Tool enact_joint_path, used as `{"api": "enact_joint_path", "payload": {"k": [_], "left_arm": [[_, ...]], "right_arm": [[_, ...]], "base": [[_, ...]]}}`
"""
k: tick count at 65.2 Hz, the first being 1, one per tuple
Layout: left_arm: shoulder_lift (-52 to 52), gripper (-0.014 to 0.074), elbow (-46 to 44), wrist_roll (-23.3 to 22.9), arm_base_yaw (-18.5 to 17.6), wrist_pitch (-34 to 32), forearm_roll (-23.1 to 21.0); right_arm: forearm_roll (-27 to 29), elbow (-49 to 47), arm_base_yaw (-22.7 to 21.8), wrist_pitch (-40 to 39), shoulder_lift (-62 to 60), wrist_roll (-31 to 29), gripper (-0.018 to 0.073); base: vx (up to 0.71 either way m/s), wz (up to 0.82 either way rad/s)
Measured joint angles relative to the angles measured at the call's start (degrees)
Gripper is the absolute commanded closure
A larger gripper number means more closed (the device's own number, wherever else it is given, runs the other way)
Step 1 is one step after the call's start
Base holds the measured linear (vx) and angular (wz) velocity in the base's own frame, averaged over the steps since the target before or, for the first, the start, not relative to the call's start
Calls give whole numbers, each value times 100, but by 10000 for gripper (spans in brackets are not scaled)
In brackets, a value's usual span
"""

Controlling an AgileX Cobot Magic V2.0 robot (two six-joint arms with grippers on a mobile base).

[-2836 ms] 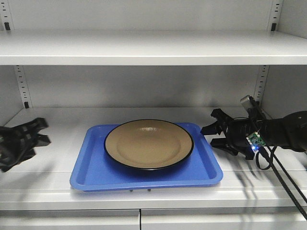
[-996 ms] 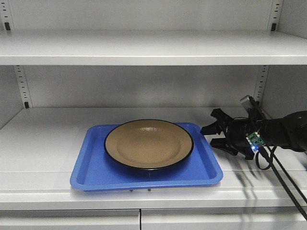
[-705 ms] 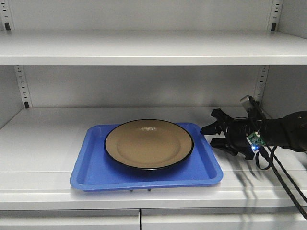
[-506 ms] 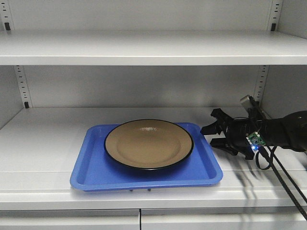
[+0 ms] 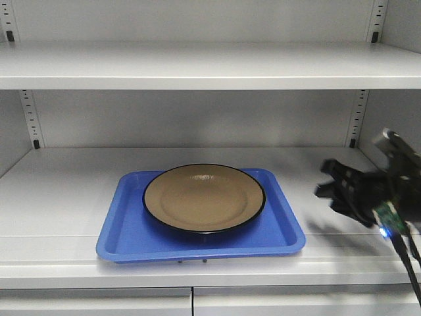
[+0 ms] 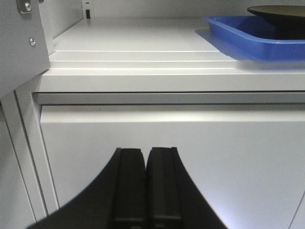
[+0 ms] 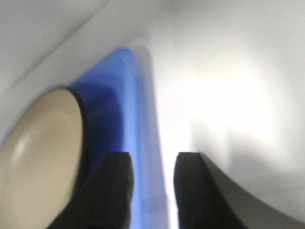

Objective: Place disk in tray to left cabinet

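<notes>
On a shelf of the left cabinet (image 5: 197, 66), the tray (image 5: 125, 230) carried the disk (image 5: 204, 197), while the right gripper (image 5: 342, 191), blurred, jaws narrowly parted and empty, hung apart to its right, and the left gripper (image 6: 145, 183) sat pressed closed below.

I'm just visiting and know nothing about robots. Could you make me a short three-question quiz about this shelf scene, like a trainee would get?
1. True or false: the disk lies on the tray.
2. Which gripper shows in the front view? A. left B. right C. both
3. Fill in: in its wrist view, the left gripper has its fingers pressed ____.

Key
1. True; the tray rests on a shelf of the left cabinet.
2. B; the right gripper is apart from the tray's right end, fingers spread.
3. Together; it sits below the shelf edge.
</notes>
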Motion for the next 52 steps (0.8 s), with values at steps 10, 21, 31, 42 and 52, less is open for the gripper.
{"api": "enact_joint_path", "payload": {"k": [10, 21, 31, 42, 52], "left_arm": [[0, 603, 0, 0, 0, 0, 0], [0, 603, 0, 0, 0, 0, 0], [0, 603, 0, 0, 0, 0, 0], [0, 603, 0, 0, 0, 11, 0], [-4, 603, 0, 0, 0, 50, 0]], "right_arm": [[-858, 1748, 0, -152, -2119, 12, 424], [-2116, 3628, 0, -335, -4801, 597, 552], [-3276, 4955, 0, -391, -6846, 1700, 570], [-4245, 6188, -8, -337, -8845, 2066, 568], [-5108, 6876, -87, -645, -9041, 2249, 568]], "base": [[0, 0], [0, 0], [0, 0], [0, 0], [0, 0]]}}
